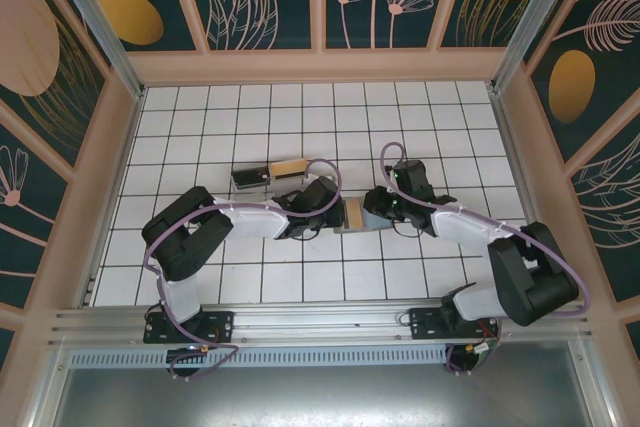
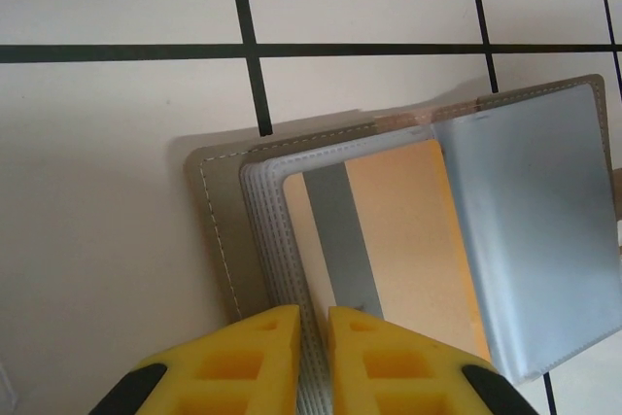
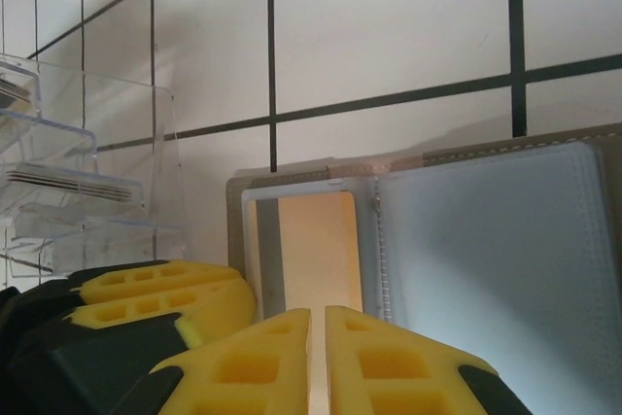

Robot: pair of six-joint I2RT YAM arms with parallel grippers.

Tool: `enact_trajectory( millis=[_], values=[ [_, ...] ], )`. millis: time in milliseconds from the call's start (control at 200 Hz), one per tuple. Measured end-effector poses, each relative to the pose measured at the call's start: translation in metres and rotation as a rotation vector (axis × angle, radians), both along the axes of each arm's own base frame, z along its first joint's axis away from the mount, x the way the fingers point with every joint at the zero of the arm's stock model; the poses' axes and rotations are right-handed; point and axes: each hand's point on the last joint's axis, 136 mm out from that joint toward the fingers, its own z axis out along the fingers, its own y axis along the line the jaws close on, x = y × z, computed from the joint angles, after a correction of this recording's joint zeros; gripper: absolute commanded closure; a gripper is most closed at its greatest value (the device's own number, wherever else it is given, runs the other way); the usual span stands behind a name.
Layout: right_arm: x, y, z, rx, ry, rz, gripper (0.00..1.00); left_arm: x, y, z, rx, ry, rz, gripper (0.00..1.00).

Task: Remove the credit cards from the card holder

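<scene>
The holder lay open on the bench between the two arms, with an orange card tucked in one of its clear sleeves. The left gripper was all but closed on the edge of the sleeve stack. The right gripper was all but closed above the holder, near the card, holding nothing.

To do the pull well, the left should hold the sleeves firm while the right draws the card straight along its pocket without twisting, or the whole holder may drag along.

The left wrist view gave the card's grey stripe and the layered sleeve edges. The right wrist view gave a clear stand beside the holder. The top view gave how the two arms met over it.
</scene>
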Motion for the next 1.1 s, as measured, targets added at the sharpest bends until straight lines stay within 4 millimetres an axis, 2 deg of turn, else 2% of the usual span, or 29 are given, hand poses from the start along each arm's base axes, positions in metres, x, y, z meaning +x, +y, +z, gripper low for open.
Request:
enact_trajectory(
  millis=[90,535,990,1100],
  values=[
    [-0.003,0.001,-0.008,0.006,0.024,0.008,0.82,-0.001,0.000,0.000,0.002,0.001,-0.002,0.83],
    [-0.009,0.000,-0.038,0.037,0.112,0.025,0.84,-0.003,-0.001,-0.001,0.006,0.005,-0.005,0.83],
    [-0.012,0.010,-0.036,0.099,0.127,0.060,0.85,-0.002,-0.001,-0.002,0.006,0.005,-0.005,0.82],
    [-0.012,0.010,-0.038,0.099,0.132,0.057,0.80,-0.002,-0.001,-0.001,0.006,0.004,-0.005,0.82]
  ],
)
